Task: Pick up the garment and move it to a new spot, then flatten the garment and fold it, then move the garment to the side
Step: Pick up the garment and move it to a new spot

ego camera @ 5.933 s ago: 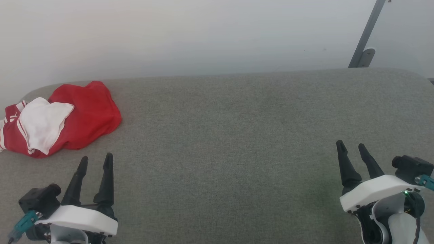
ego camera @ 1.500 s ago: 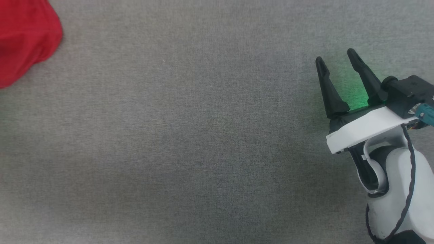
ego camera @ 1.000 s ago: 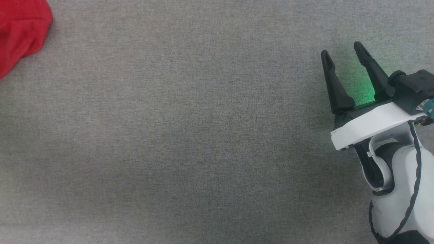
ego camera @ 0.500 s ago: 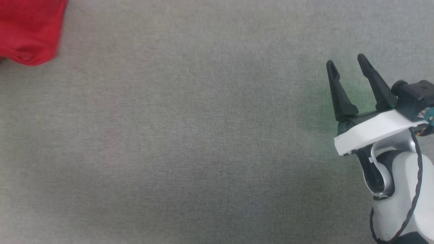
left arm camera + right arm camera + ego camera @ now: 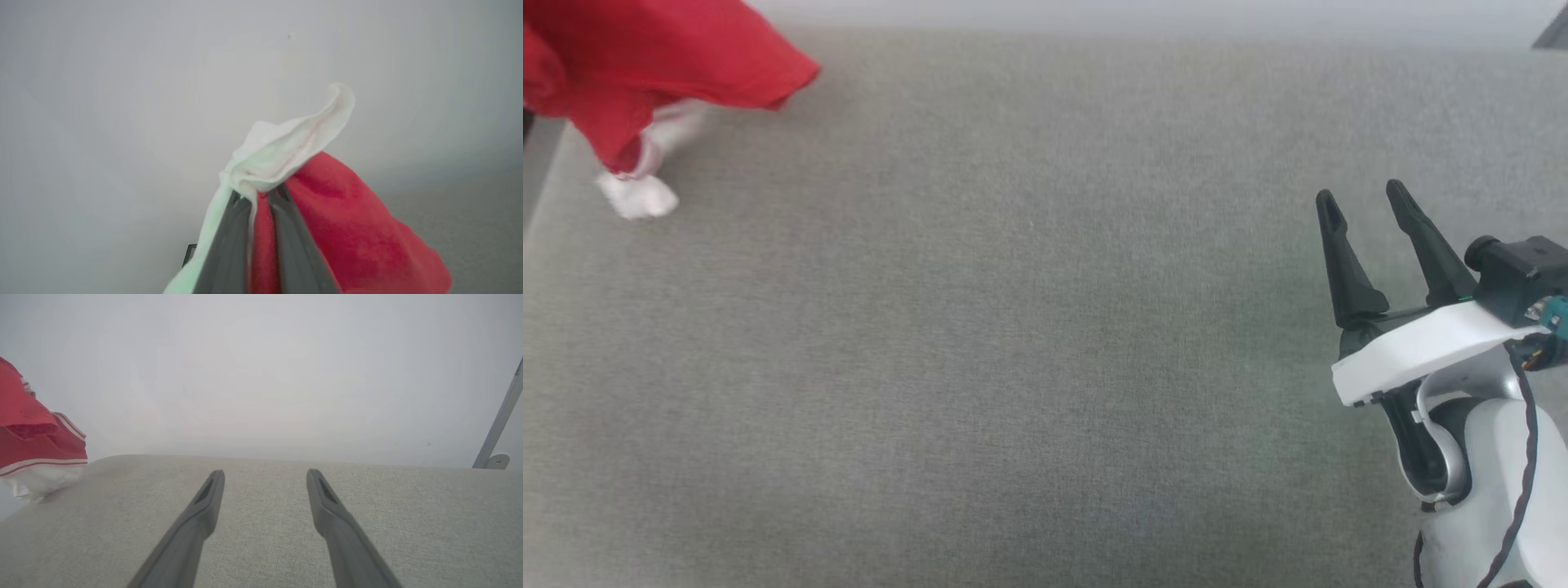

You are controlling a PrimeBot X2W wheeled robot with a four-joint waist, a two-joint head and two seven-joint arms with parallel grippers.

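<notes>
I am watching the garment [image 5: 662,57] hanging bunched at the far left of the grey fabric-covered surface [image 5: 1029,343]. Its red body is spreading out to the right, and a white panel is drooping beneath it toward the surface's left edge. I cannot tell whether that white end is touching the surface. In the left wrist view the left gripper [image 5: 257,197] is pinching the cloth. Its two dark fingers [image 5: 229,245] are lying close together with a strip of red fabric running between them, a white fold is curling up over their tips, and the red mass is falling away to the right. In the right wrist view the garment is showing red-and-white striped trim above a white lower edge, in front of the pale wall [image 5: 261,367]. The right gripper [image 5: 1362,196] is sitting over the near right of the surface, well apart from the garment. Its jaws are standing wide open with nothing between them, and its fingers are pointing toward the far wall. A grey metal strut [image 5: 500,416] is slanting up the wall at the far right, with a small bracket at its foot
</notes>
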